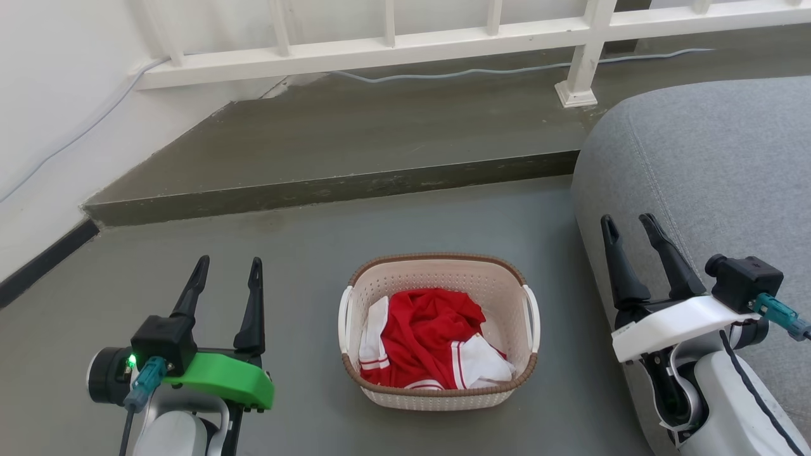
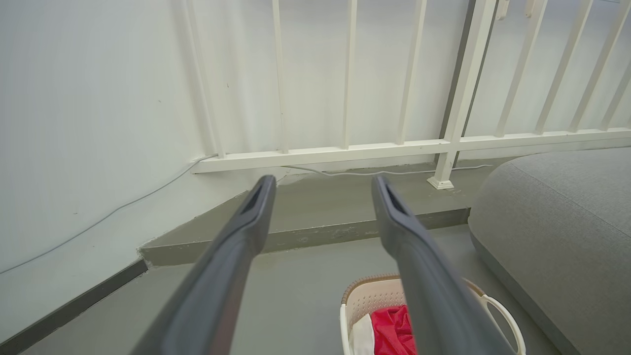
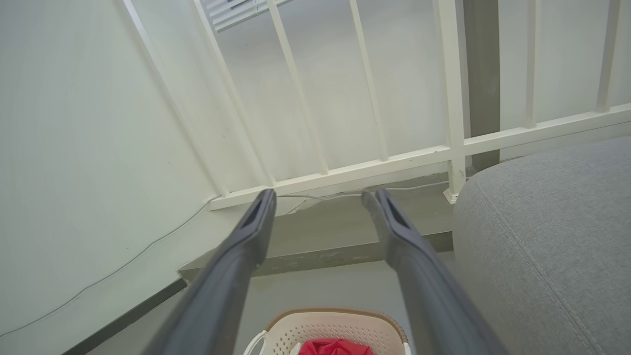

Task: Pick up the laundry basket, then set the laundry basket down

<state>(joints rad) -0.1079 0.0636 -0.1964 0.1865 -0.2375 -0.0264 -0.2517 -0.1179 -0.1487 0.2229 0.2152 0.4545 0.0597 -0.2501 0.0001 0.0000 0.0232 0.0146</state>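
Observation:
The laundry basket (image 1: 437, 272) stands on the grey floor between my arms; it is cream with perforated walls, a brown rim and white side handles, and holds red and white clothes. Its far end also shows low in the left wrist view (image 2: 367, 296) and the right wrist view (image 3: 330, 328). My left gripper (image 1: 228, 269) is open, to the basket's left and apart from it. My right gripper (image 1: 629, 227) is open too, to the basket's right in front of the grey sofa. Nothing lies between either pair of fingers (image 2: 256, 207) (image 3: 259, 209).
A grey sofa (image 1: 709, 164) rises close on the right. A raised concrete step (image 1: 329, 190) runs across behind the basket, with a white railing (image 1: 443, 38) and a cable (image 1: 443, 75) beyond. A white wall (image 1: 57, 95) stands to the left.

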